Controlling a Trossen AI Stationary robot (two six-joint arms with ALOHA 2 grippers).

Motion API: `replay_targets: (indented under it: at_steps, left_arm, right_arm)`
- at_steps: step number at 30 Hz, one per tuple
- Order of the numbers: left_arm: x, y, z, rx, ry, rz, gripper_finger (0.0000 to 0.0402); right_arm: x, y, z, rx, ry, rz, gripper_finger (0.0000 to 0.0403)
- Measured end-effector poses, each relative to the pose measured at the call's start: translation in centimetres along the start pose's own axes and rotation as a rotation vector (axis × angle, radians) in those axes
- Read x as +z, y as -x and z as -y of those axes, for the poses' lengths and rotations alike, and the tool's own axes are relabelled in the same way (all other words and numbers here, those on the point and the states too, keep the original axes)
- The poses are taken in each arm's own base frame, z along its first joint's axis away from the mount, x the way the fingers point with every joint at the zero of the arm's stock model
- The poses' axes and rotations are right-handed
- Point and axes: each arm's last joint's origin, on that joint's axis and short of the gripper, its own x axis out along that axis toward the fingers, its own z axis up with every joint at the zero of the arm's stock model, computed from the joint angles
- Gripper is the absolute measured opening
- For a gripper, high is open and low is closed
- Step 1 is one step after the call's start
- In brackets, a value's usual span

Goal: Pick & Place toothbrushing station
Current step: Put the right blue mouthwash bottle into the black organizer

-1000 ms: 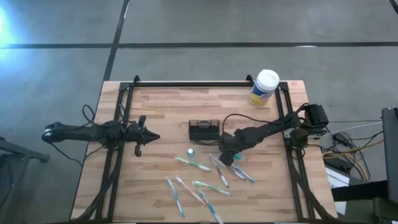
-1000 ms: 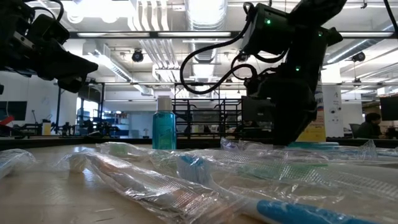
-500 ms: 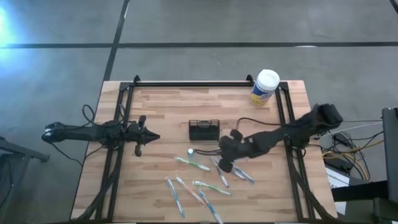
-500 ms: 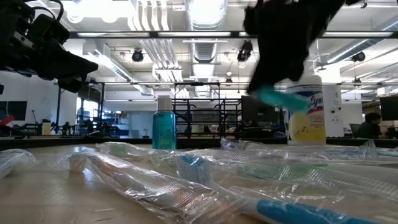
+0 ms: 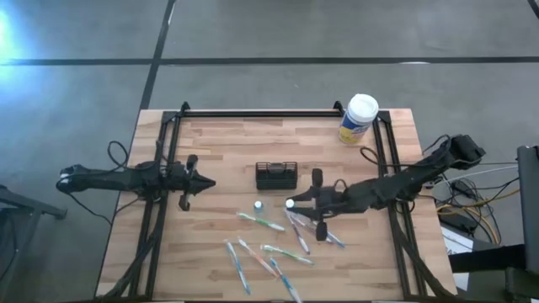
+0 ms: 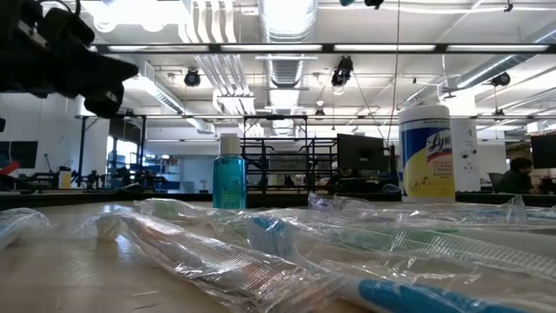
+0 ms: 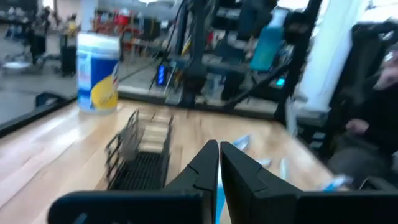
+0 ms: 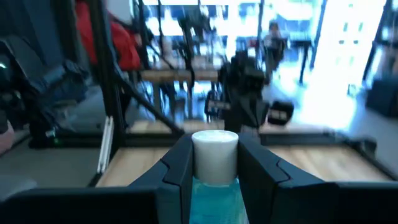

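one wooden table carries everything, its far half mostly bare board; the white-lidded canister stands at the far right corner, the toothbrushing station mid-table with nothing seen inside; wrapped toothbrushes lie scattered across the near half; right gripper hovers just near-right of the station, clamped on a white-capped blue bottle; left gripper, fingers pinched together, waits left of it
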Motion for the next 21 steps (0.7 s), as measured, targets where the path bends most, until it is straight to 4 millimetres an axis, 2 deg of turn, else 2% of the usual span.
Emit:
replay_targets:
  at_steps: [5,15,18,21]
  left_arm:
    - [0.6,-0.4,0.3,-0.072,0.013,0.043,0.0062]
    - [2.6,-2.2,0.8,-0.124,0.002,0.108,0.023]
    - [3.6,-3.3,1.0,-0.12,0.0,0.09,0.0268]
    - [4.6,-4.6,1.2,-0.137,-0.026,0.058,0.029]
  right_arm:
    - [-0.8,0.6,0.3,0.065,0.049,0.096,0.0085]
    - [-1.2,1.4,0.3,0.273,0.107,0.258,0.0085]
    - [-1.2,1.3,0.3,0.27,0.124,0.259,0.0085]
    - [-1.0,1.3,0.3,0.267,0.145,0.267,0.0085]
